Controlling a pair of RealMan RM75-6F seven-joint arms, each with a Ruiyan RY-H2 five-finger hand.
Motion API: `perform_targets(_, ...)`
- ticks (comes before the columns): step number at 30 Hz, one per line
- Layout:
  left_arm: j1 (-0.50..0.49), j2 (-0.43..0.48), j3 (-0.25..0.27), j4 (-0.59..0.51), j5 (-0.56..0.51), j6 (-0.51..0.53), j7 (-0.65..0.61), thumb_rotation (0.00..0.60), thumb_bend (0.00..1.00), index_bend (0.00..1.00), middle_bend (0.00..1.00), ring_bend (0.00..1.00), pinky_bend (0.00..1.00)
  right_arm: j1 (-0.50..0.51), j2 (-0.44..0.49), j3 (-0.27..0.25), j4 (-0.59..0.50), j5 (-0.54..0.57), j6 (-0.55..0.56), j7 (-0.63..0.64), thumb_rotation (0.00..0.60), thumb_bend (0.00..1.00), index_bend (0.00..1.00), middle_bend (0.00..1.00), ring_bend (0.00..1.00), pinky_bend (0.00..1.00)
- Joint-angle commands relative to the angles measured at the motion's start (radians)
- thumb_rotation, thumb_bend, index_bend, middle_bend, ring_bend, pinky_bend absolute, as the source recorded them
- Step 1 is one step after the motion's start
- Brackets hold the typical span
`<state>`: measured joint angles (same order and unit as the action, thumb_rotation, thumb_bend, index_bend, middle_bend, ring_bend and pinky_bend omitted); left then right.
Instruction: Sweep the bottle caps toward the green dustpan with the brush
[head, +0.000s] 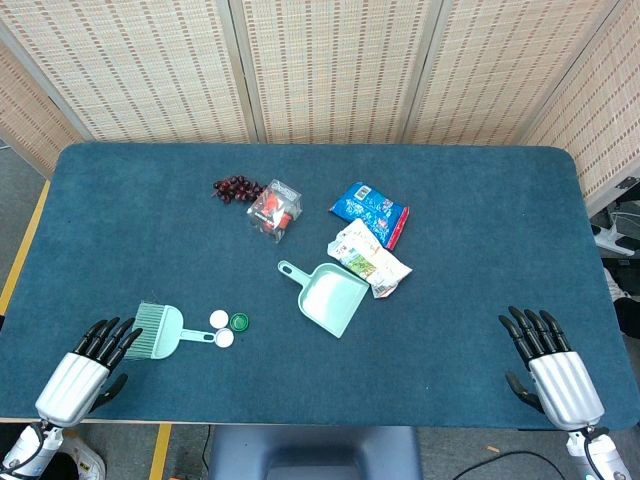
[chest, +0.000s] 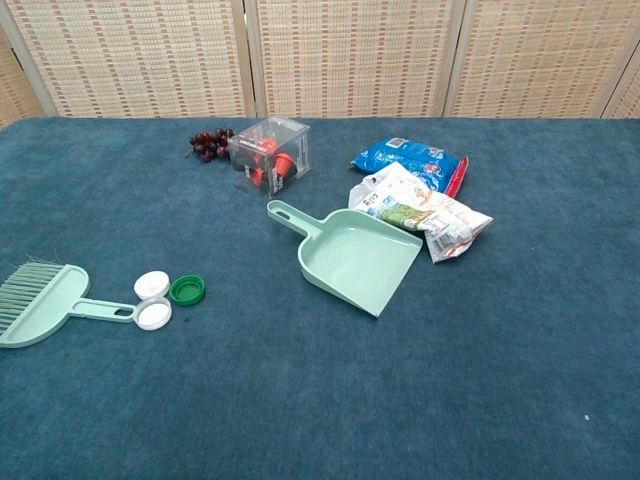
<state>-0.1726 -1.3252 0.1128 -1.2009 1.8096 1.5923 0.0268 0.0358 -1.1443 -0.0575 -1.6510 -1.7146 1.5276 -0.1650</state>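
A pale green brush (head: 160, 331) (chest: 40, 302) lies on the blue table at the front left, handle pointing right. Three bottle caps sit by the handle's end: two white caps (head: 219, 319) (head: 225, 338) and a green cap (head: 240, 322) (chest: 187, 290). The green dustpan (head: 332, 298) (chest: 355, 259) lies to their right, near the middle, handle toward the back left. My left hand (head: 85, 365) hovers open at the front left edge, just left of the brush bristles. My right hand (head: 550, 368) is open at the front right edge, holding nothing. Neither hand shows in the chest view.
Behind the dustpan lie a white snack bag (head: 368, 258), a blue snack bag (head: 371, 211), a clear plastic box with red contents (head: 275, 209) and a bunch of dark grapes (head: 236, 188). Woven screens (head: 330, 70) close off the back of the table.
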Motion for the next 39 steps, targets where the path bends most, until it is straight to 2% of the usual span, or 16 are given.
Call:
perform_targets(1, -0.001, -0.002, 0.002, -0.001, 0.004, -0.003, 0.000, 0.600, 0.38, 0.00, 0.00, 0.00, 0.13, 0.000, 0.000, 0.000, 0.000, 0.000, -0.001, 0.002, 0.600, 0.28, 0.00, 0.00, 0.00, 0.00)
perform_targets(6, -0.021, -0.012, 0.029, -0.005, 0.044, -0.022, -0.040, 0.600, 0.37, 0.00, 0.00, 0.00, 0.13, -0.004, 0.005, 0.000, -0.003, -0.007, 0.010, 0.009, 0.600, 0.28, 0.00, 0.00, 0.00, 0.00)
perform_targets(9, -0.048, -0.033, 0.039, 0.001, 0.072, -0.048, -0.065, 0.600, 0.37, 0.00, 0.00, 0.03, 0.21, -0.005, 0.007, -0.001, -0.002, -0.013, 0.013, 0.012, 0.600, 0.28, 0.00, 0.00, 0.00, 0.00)
perform_targets(12, -0.082, -0.051, 0.034, -0.010, 0.076, -0.102, -0.046, 0.600, 0.37, 0.02, 0.03, 0.22, 0.41, -0.006, 0.010, 0.001, -0.002, -0.013, 0.017, 0.018, 0.600, 0.28, 0.00, 0.00, 0.00, 0.00)
perform_targets(14, -0.099, -0.063, 0.029, -0.020, 0.078, -0.128, -0.028, 0.600, 0.37, 0.04, 0.07, 0.41, 0.58, -0.006, 0.010, 0.002, -0.001, -0.013, 0.020, 0.021, 0.600, 0.28, 0.00, 0.00, 0.00, 0.00)
perform_targets(16, -0.119, -0.084, 0.023, -0.021, 0.086, -0.139, -0.037, 0.600, 0.37, 0.08, 0.13, 0.55, 0.70, -0.006, 0.011, 0.003, 0.000, -0.012, 0.020, 0.021, 0.600, 0.28, 0.00, 0.00, 0.00, 0.00)
perform_targets(19, -0.143, -0.119, 0.027, 0.002, 0.092, -0.161, -0.080, 0.600, 0.37, 0.14, 0.21, 0.67, 0.80, -0.004, 0.010, 0.004, 0.002, -0.007, 0.010, 0.017, 0.600, 0.28, 0.00, 0.00, 0.00, 0.00)
perform_targets(26, -0.184, -0.178, 0.006, 0.039, 0.049, -0.250, -0.055, 0.600, 0.36, 0.15, 0.20, 0.74, 0.86, 0.004, 0.007, 0.003, 0.003, 0.008, -0.020, 0.006, 0.600, 0.28, 0.00, 0.00, 0.00, 0.00)
perform_targets(30, -0.206, -0.212, -0.033, 0.084, -0.006, -0.306, 0.009, 0.600, 0.36, 0.15, 0.20, 0.76, 0.88, 0.006, 0.010, 0.006, 0.001, 0.018, -0.027, 0.004, 0.600, 0.28, 0.00, 0.00, 0.00, 0.00)
perform_targets(33, -0.212, -0.234, -0.057, 0.116, -0.031, -0.308, 0.052, 0.600, 0.36, 0.17, 0.19, 0.77, 0.89, 0.006, 0.012, 0.010, 0.001, 0.026, -0.029, 0.004, 0.600, 0.28, 0.00, 0.00, 0.00, 0.00)
perform_targets(39, -0.217, -0.251, -0.073, 0.164, -0.082, -0.339, 0.099, 0.600, 0.36, 0.24, 0.27, 0.78, 0.90, 0.010, 0.013, 0.010, -0.001, 0.037, -0.044, 0.002, 0.600, 0.28, 0.00, 0.00, 0.00, 0.00)
